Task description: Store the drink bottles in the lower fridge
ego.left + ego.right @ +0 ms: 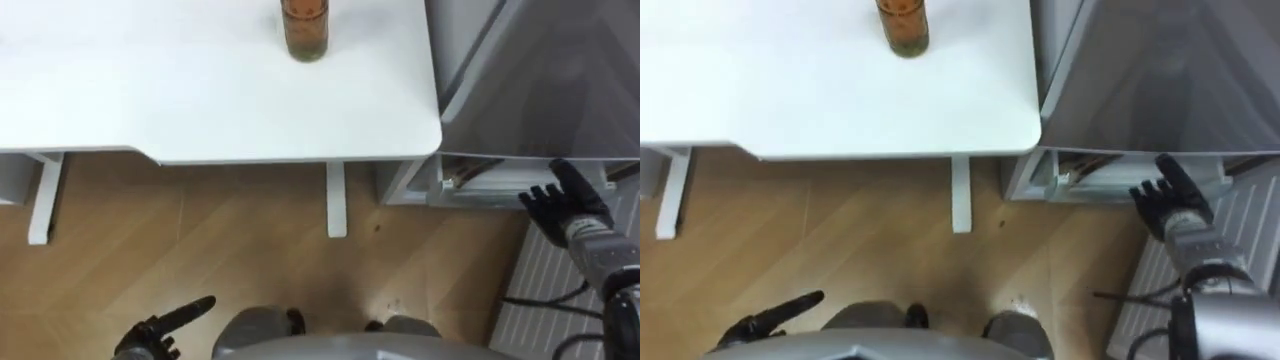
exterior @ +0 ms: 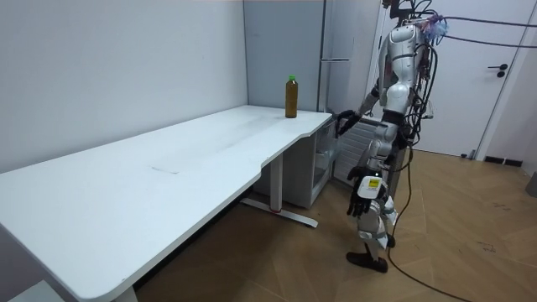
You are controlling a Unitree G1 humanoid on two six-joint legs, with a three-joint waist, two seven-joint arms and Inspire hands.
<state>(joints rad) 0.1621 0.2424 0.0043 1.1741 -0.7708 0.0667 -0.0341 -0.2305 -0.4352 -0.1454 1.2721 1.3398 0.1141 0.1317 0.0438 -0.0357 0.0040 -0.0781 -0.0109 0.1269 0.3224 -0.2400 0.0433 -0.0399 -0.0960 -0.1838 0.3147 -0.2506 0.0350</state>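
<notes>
My right hand (image 1: 560, 205) is up at the right edge of the frame, fingers straight and a little spread, with nothing in it. It sits just before the pale strip below the grey front of the fridge (image 1: 540, 80), which fills the upper right of the frame; I cannot tell whether my fingertips touch that strip. Below my wrist, in the lower right corner, lies a ribbed white panel (image 1: 545, 295).

My left hand (image 1: 165, 330) hangs low in the lower left of the frame over the wooden floor (image 1: 230, 250), fingers loosely stretched out and holding nothing.

The drink, a bottle (image 1: 305, 30) of brown liquid, stands upright on the white table (image 1: 200, 100) at the top centre of the frame, near the table's far right corner and well apart from both my hands. In the room view the bottle shows a green cap and stands at the table's far end, close to the fridge. There I stand at that end of the table, upright, facing the table corner and the fridge, with one arm raised towards the fridge and the other down at my side
</notes>
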